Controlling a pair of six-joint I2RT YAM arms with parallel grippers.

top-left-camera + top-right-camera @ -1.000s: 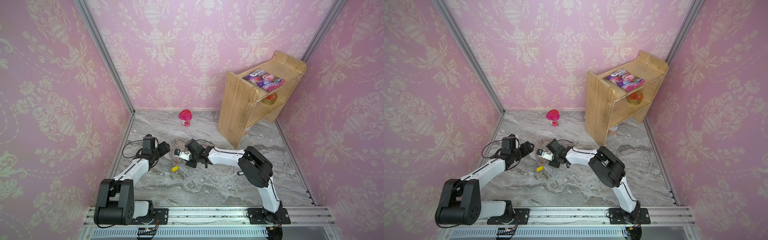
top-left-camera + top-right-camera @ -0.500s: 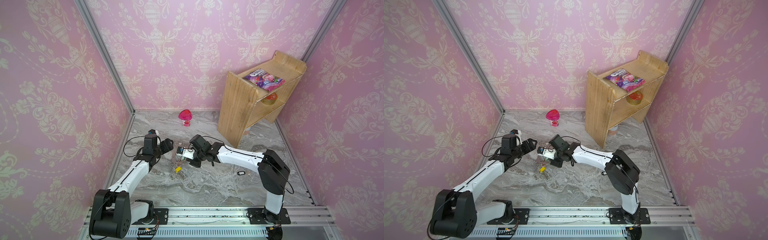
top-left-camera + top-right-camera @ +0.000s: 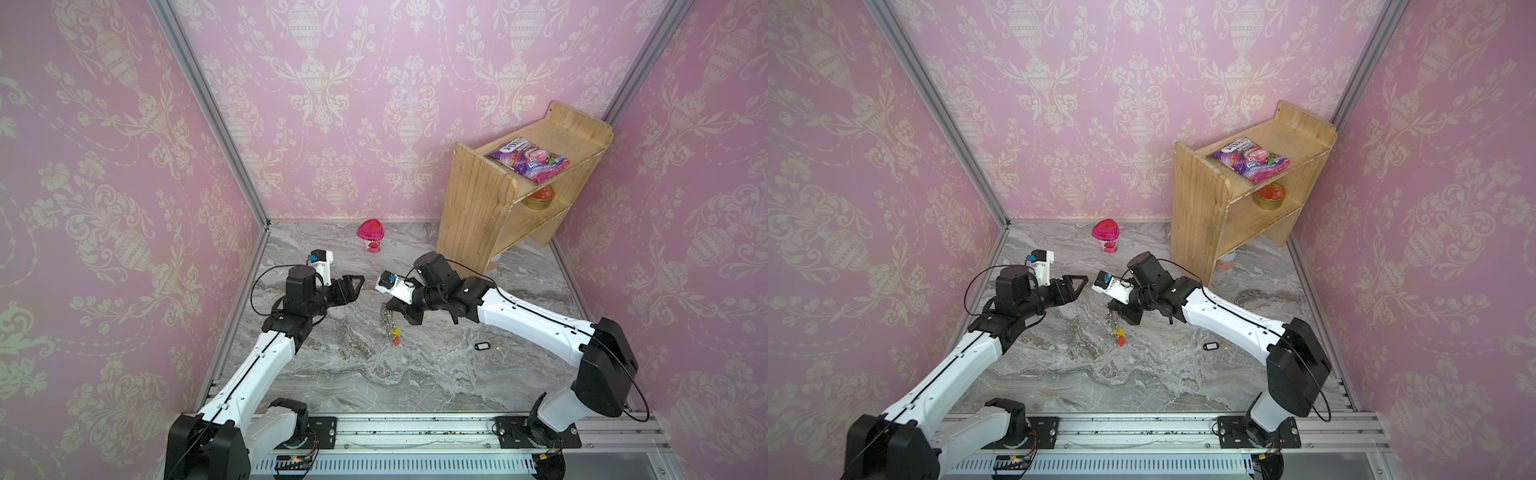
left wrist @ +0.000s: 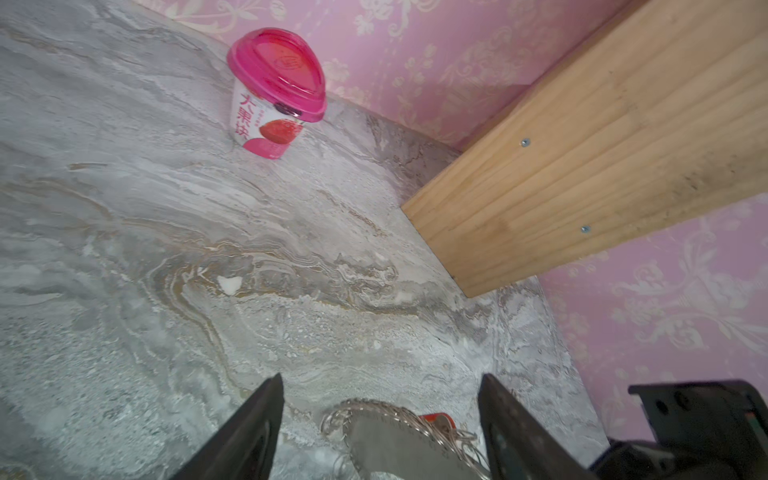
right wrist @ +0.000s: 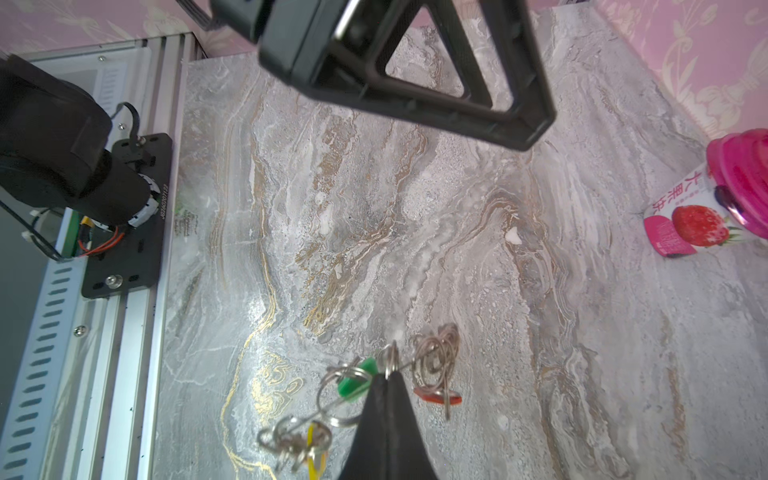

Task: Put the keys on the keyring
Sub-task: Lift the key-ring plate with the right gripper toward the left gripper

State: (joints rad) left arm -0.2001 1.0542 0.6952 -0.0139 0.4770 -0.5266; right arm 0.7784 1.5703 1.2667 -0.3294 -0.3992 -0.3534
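Observation:
My right gripper [image 3: 397,309] [image 3: 1115,309] is shut on the keyring [image 3: 390,326] and holds it above the marble floor. Its rings and yellow and red tags hang down. In the right wrist view the shut jaws [image 5: 388,374] pinch the keyring's edge [image 5: 432,357] between a green tag [image 5: 357,380] and a red tag [image 5: 436,395]. My left gripper [image 3: 358,281] [image 3: 1081,280] is open, facing the keyring from the left. Its fingers [image 4: 249,428] stand short of the grey keyring plate [image 4: 399,444] without touching it. The keys [image 3: 482,345] [image 3: 1211,346], with a black-framed tag, lie on the floor beside the right forearm.
A pink-lidded cup [image 3: 370,235] [image 4: 274,91] stands near the back wall. A wooden shelf [image 3: 478,208] at the back right holds a snack bag [image 3: 528,160] and a tin [image 3: 538,197]. Pink walls close in left, back and right.
The right gripper has lifted the keyring off the floor and swung its arm out to the right. The left gripper has risen toward the keyring and its jaws have narrowed a little.

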